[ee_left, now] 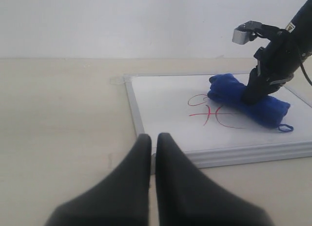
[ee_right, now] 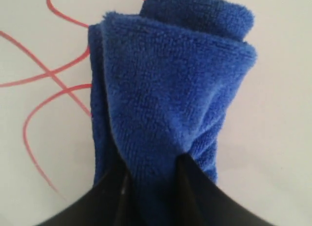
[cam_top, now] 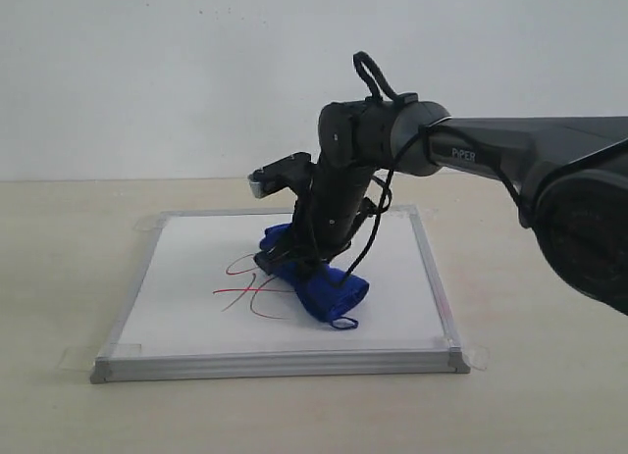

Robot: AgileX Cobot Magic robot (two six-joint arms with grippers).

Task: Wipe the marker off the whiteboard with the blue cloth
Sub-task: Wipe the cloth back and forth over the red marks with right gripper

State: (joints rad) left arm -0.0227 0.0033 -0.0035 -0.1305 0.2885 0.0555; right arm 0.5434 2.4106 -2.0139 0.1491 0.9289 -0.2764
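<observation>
The whiteboard [cam_top: 196, 297] lies flat on the table, silver-framed, with taped corners. Red marker lines [cam_top: 245, 287] loop near its middle, also seen as the marker [ee_left: 214, 113] and the marker [ee_right: 44, 84]. A rolled blue cloth [cam_top: 329, 292] rests on the board just right of the scribble, touching its right end. My right gripper [cam_top: 294, 263] presses down on the cloth [ee_right: 165, 99] and is shut on its middle fold, as the right gripper [ee_right: 151, 167] shows. My left gripper [ee_left: 153, 143] hovers shut and empty over the table beside the board's corner.
Beige tabletop [cam_top: 59, 277] surrounds the board, with a pale wall behind. The board's raised frame [ee_left: 139, 118] runs in front of the left gripper. The right arm [cam_top: 510, 160] reaches in from the right, above the board.
</observation>
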